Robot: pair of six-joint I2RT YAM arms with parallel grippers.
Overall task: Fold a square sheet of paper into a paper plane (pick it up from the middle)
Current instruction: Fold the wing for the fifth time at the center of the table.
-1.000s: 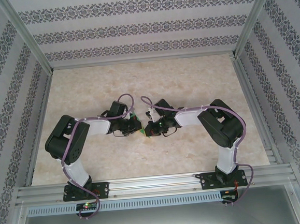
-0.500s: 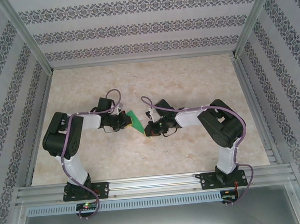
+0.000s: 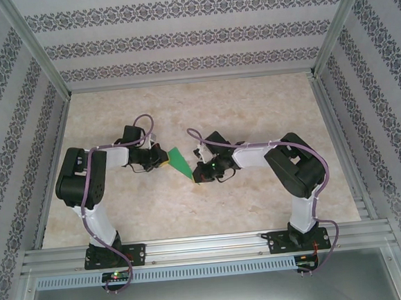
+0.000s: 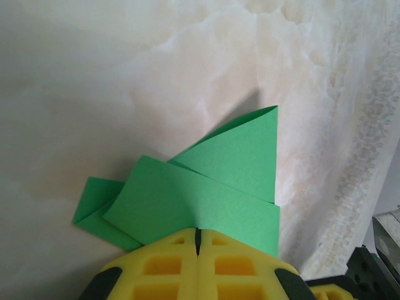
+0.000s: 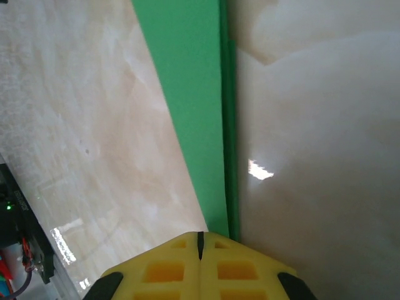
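Pale marbled stone-pattern desk (image 3: 252, 104): wide, bare on every side of the work. Boxed in by grey-and-white patterned wallpaper panels (image 3: 178, 40) on silver aluminium frame posts (image 3: 38, 55), well apart from the work, so no squeeze there. Near edge closed off by a silver aluminium rail (image 3: 208, 247) carrying both bases.

Left white-and-black robot arm (image 3: 85, 187) and right white-and-black robot arm (image 3: 295, 167): elbows out, wrists meeting mid-desk.

Between them, the bright green creased paper wedge (image 3: 179, 162): mid-desk, broad end toward the left, point toward the right and nearer. From the left wrist, layered flaps, one raised, a smaller one poking out left. From the right wrist, a long narrow strip with a doubled edge. Cannot tell whether resting on the desk or lifted just off it.

Left yellow-padded claw (image 4: 197, 234): clenched on the broad end, pads pressed flat together over the layers. Right yellow-padded claw (image 5: 200, 236): pads pressed tight, narrow end running in just beside the seam. Judged pinched, depth of bite unclear.

Handling, as a guess: featherweight, floppy, springy at the creases, easy to tear or crumple. Best taken across all layers close to a crease, never by a loose flap. Avoid pulling the claws apart hard, with a rip at the point the likely result.

Plenty of room to swing either wrist outward or away from the bases. Tightest spot: the short gap between the two claws.
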